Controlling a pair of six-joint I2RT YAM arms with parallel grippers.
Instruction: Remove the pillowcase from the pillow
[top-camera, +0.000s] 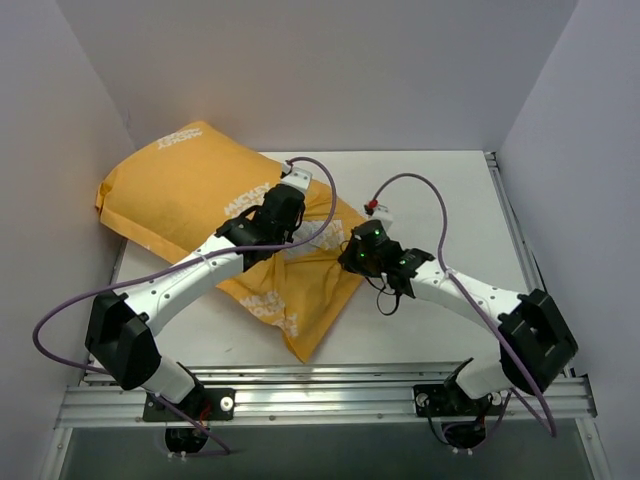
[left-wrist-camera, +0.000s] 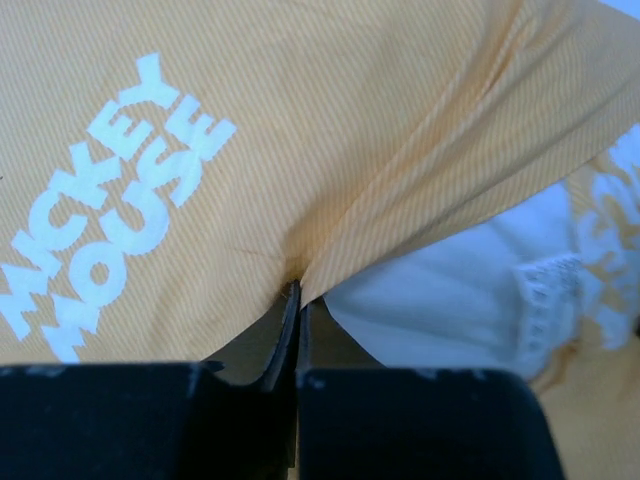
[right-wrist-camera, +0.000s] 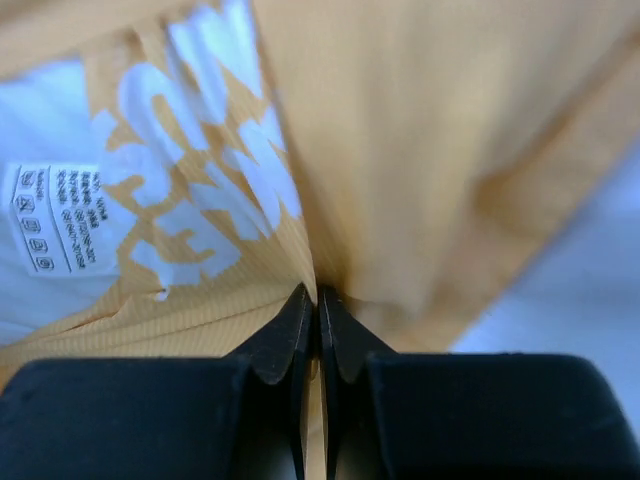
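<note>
The orange-yellow pillowcase (top-camera: 190, 185) with white "Mickey Mouse" lettering lies diagonally from the back left toward the table's middle. My left gripper (top-camera: 283, 205) is shut on a fold of the pillowcase (left-wrist-camera: 300, 150) by its right edge. My right gripper (top-camera: 357, 250) is shut on the pillowcase (right-wrist-camera: 420, 150) at its open end. The white pillow (left-wrist-camera: 450, 290) shows under the lifted cloth in the left wrist view. In the right wrist view the pillow (right-wrist-camera: 45, 115) shows with its care label (right-wrist-camera: 55, 215). In the top view a patch of the pillow shows between the grippers.
White walls close the table (top-camera: 430, 190) in at the left, back and right. A metal rail (top-camera: 320, 400) runs along the front edge by the arm bases. Purple cables loop over both arms.
</note>
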